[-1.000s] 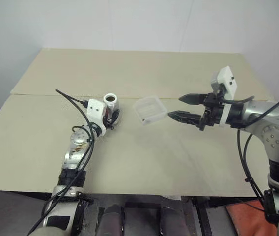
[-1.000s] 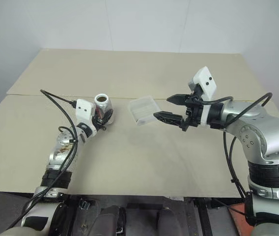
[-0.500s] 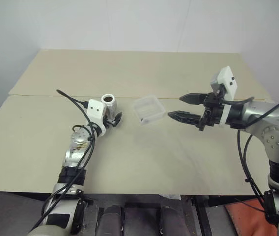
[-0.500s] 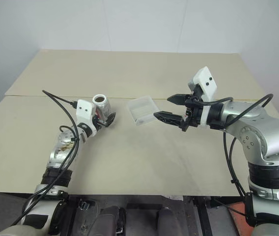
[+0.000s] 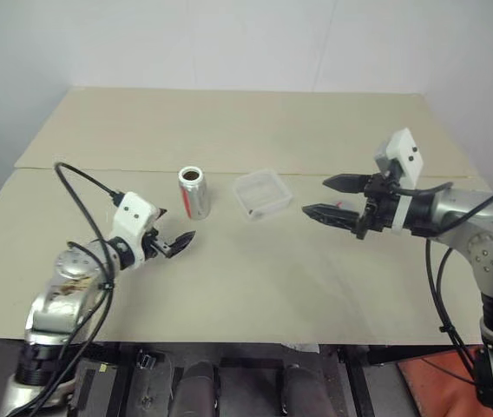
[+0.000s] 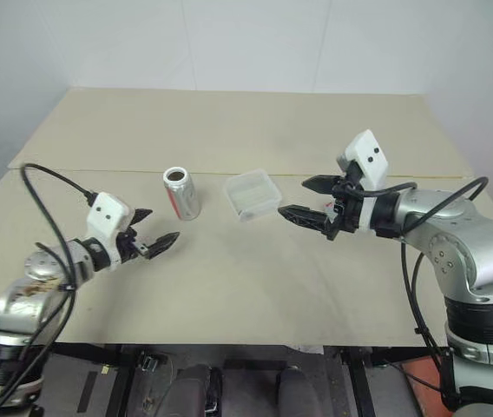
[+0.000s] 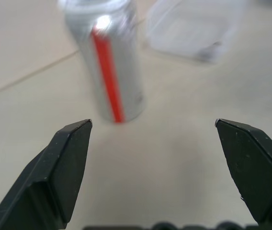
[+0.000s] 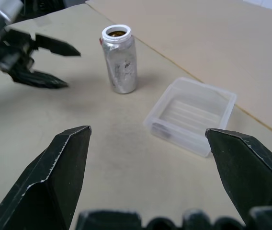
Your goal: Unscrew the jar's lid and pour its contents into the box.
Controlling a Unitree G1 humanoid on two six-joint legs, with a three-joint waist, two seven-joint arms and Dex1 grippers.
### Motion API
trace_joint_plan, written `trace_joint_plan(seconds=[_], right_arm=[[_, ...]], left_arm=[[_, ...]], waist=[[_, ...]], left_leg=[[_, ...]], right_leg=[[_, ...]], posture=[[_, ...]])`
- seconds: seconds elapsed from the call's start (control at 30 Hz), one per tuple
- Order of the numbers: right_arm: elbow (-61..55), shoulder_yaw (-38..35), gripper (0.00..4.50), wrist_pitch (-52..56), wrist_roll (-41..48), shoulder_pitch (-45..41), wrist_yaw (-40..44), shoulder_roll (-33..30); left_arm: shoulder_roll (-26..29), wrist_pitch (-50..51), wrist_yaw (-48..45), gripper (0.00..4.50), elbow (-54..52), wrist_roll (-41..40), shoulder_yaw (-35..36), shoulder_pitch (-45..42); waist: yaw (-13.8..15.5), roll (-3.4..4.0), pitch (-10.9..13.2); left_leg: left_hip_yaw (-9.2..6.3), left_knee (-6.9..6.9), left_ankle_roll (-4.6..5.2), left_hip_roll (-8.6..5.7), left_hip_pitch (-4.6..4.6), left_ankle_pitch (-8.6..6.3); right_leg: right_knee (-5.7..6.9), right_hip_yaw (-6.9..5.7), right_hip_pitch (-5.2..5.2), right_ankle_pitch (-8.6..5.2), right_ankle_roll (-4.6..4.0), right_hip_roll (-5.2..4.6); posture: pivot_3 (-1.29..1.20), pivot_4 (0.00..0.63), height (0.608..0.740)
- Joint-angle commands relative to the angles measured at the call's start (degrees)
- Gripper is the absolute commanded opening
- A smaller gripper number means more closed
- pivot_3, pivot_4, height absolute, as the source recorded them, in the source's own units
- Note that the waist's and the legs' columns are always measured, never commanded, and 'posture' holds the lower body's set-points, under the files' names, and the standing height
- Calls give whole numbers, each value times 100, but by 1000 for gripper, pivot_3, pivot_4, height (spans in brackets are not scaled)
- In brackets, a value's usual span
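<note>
A beige table point(image 5: 255, 122) with a seam across its top stands against a plain white wall point(image 5: 229, 39).

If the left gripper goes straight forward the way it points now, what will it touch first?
Most likely the jar, standing upright ahead of the open left gripper, slightly off centre toward one finger. The box lies farther behind. Depth is uncertain.

I can read no text, brand, number or sign anywhere. The jar point(image 5: 194, 191), left of centre in my head view, carries a red stripe down its silvery side, seen close in my left wrist view, but no letters come out on it. Small dark marks on its side stay too tiny to read.
</note>
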Motion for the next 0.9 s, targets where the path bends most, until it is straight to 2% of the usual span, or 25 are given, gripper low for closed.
trace_joint_plan(seconds=[0.03,0.13,0.23,0.47,0.9], right_arm=[[-102,-282,4500,-347,-2,89,301,-275],[-41,-293,4500,-511,-40,209,532,-473],[6,-302,4500,-667,-99,299,672,-615],[79,-352,4500,-770,-145,361,796,-767],[-58,-455,4500,-801,-206,502,750,-872]], left_arm=[[584,132,-995,4482,-185,-900,637,-146],[1079,-146,-1887,4482,113,-1267,882,-175],[1222,-315,-1958,4482,379,-1244,940,-341],[1615,-453,-2947,4482,627,-1797,1275,-329],[1403,-460,-2775,4482,285,-2200,1366,-44]], waist=[[-7,0,0],[-19,0,0],[-21,0,0],[-64,0,0],[-81,0,0]], left_leg=[[2,-2,0,0,1,0],[6,-7,0,0,5,0],[21,-13,0,0,15,0],[38,-25,0,4,20,0],[35,-30,0,6,20,0]], right_leg=[[0,0,0,0,0,0],[-4,2,0,-1,0,1],[-6,4,5,-1,-1,1],[-14,8,5,-1,-1,3],[-15,11,2,-2,-2,3]], posture=[[0,150,740],[0,150,740],[0,150,740],[0,150,740],[0,150,740]])
